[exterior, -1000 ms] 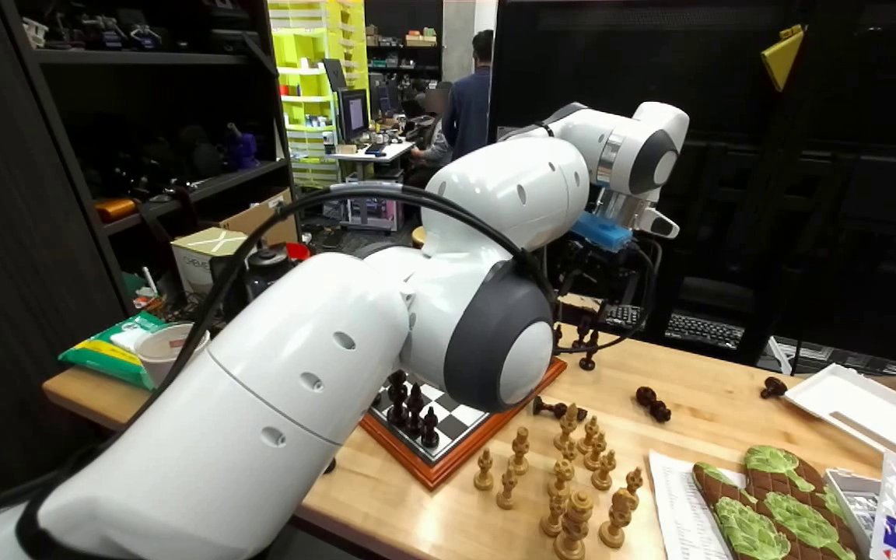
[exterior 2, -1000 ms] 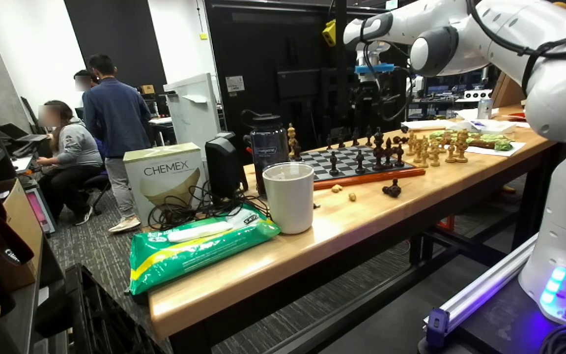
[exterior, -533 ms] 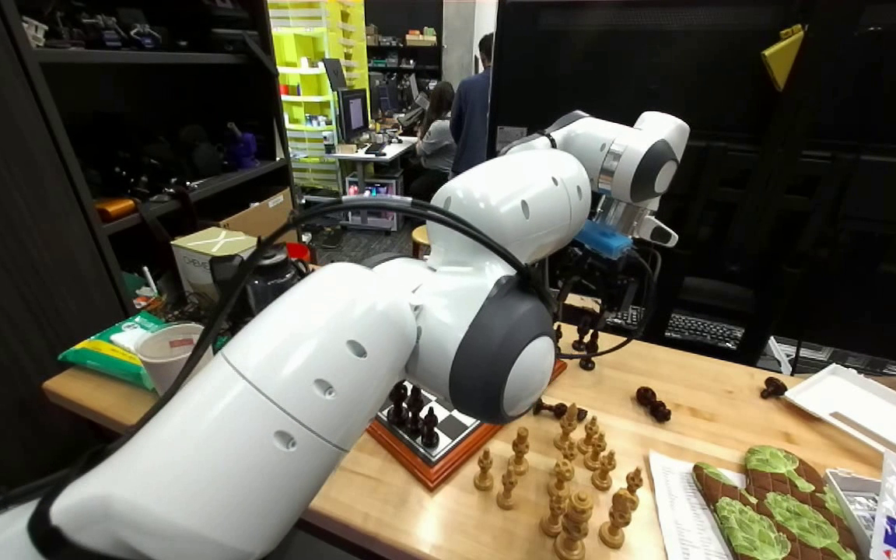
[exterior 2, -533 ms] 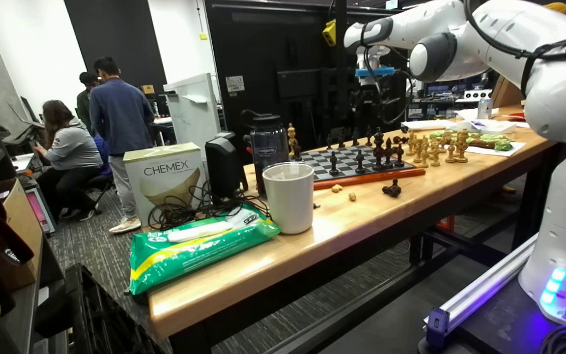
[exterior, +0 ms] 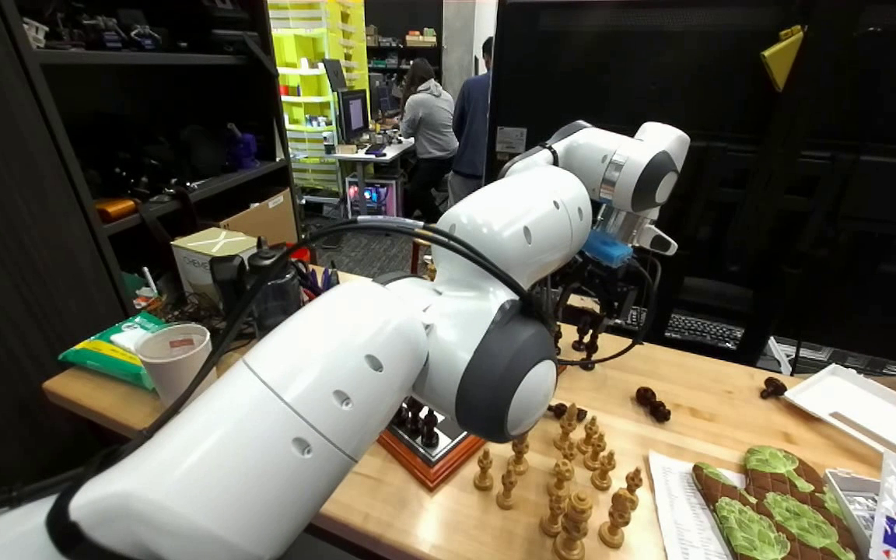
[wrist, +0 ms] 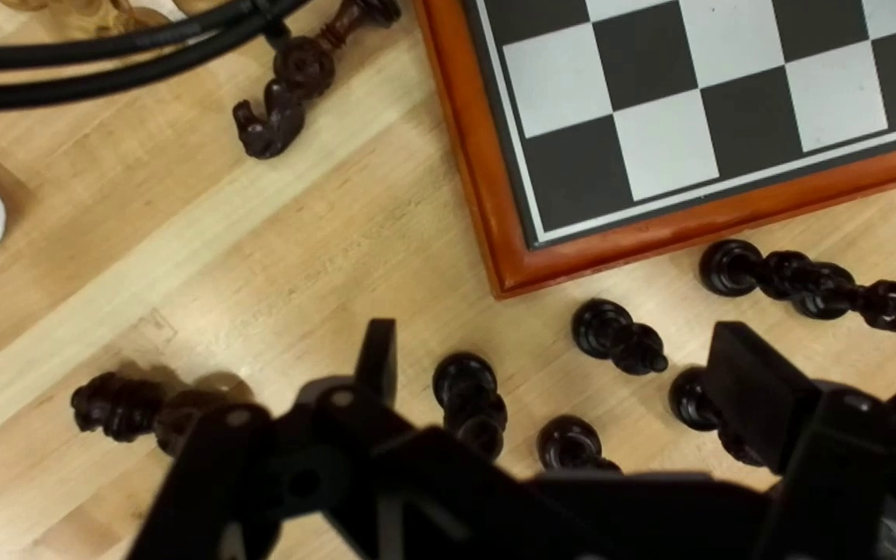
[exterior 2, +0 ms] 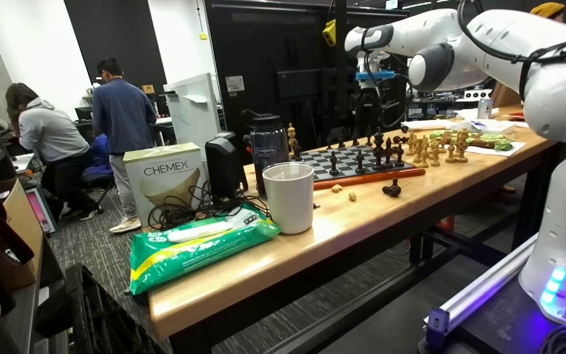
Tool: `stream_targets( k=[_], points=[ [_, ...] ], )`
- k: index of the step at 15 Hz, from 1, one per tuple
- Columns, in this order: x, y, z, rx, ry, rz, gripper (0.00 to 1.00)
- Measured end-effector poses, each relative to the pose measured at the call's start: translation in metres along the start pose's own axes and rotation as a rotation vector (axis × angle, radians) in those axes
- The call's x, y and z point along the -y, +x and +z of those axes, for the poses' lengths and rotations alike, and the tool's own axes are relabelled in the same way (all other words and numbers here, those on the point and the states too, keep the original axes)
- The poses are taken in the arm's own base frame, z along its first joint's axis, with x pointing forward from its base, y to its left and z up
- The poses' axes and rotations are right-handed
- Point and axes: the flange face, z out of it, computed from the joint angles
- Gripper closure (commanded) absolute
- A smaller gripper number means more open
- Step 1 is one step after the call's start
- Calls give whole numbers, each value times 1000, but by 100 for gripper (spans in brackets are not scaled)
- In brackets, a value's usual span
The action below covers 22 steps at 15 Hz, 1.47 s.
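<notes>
My black gripper (wrist: 555,334) stands open over the table, its fingers wide apart and nothing held. Below the gap, in the wrist view, dark chess pieces are on the wood: a small piece (wrist: 619,334), a taller piece (wrist: 470,400) and one more piece (wrist: 570,443), partly hidden by the gripper. The right finger covers part of another dark piece (wrist: 693,400). Just ahead lies the corner of the wood-rimmed chessboard (wrist: 479,155). In both exterior views the gripper (exterior 2: 369,105) hangs above the table near the board's far side; its fingertips are hard to make out there.
Several light chess pieces (exterior: 565,474) stand beside the board, near an oven mitt (exterior: 775,505) and a white tray (exterior: 868,420). Fallen dark pieces (exterior: 653,404) lie on the table. A white cup (exterior 2: 289,201), dark bottle (exterior 2: 267,152) and green wipes pack (exterior 2: 199,255) occupy the other end.
The arm has come down somewhat, lowering the gripper toward the table. It stays open. The chess pieces look unmoved. In the background, a seated person has risen and leans over a desk.
</notes>
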Motion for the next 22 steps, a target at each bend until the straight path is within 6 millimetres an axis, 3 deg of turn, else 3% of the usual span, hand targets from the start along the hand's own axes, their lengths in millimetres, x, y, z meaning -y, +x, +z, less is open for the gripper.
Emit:
stream_targets(
  k=[5, 9, 14, 22],
  points=[
    [2, 20, -18, -191, 36, -28, 0],
    [2, 24, -18, -219, 44, -31, 0],
    [0, 22, -13, -186, 34, -22, 0],
    [23, 2, -48, -261, -48, -26, 0]
  ],
)
